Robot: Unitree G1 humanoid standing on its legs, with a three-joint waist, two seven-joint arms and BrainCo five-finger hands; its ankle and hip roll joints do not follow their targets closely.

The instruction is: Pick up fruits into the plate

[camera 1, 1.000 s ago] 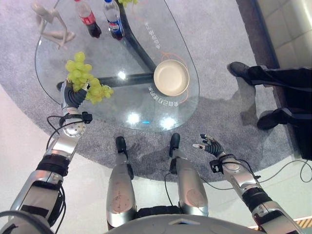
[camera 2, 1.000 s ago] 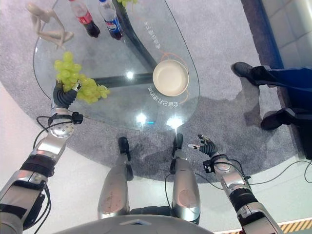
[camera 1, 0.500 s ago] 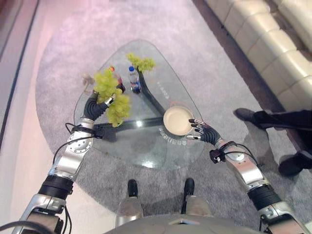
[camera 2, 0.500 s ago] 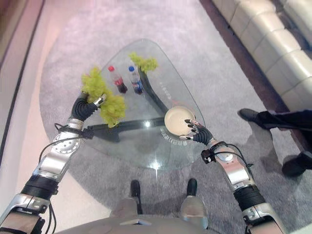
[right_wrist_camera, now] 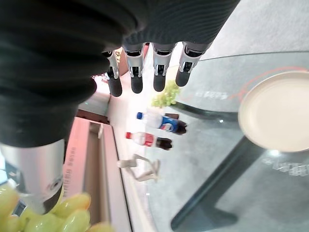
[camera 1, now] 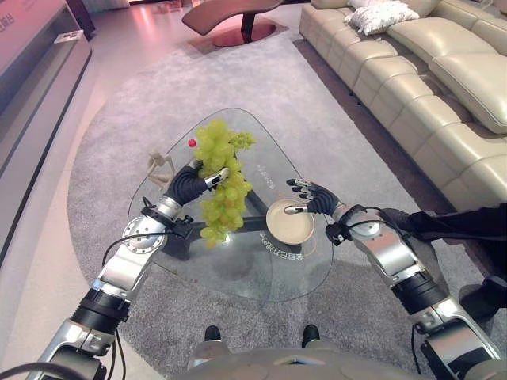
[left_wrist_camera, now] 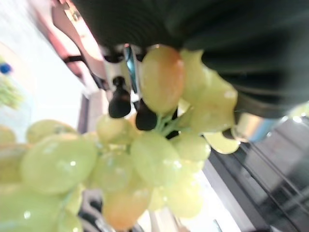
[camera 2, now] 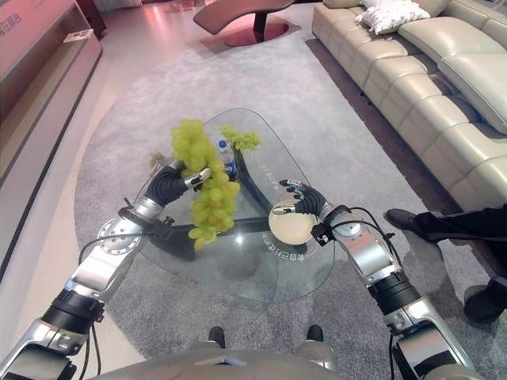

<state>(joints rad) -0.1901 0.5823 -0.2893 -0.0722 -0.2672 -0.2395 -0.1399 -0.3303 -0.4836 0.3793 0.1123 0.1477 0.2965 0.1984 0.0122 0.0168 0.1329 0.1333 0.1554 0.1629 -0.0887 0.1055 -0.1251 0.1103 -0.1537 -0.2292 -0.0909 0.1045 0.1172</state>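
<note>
Left hand raised above glass table, fingers clenched on stem of large green grape bunch; bunch hangs in air left of plate. Right hand over plate's far rim, fingers released, nearly straight, holding nothing. Plate bare, near table's right edge. Right wrist view adds two bottles, pale figurine, second small grape bunch on table's far part. Person's dark shoe on carpet at right.
</note>
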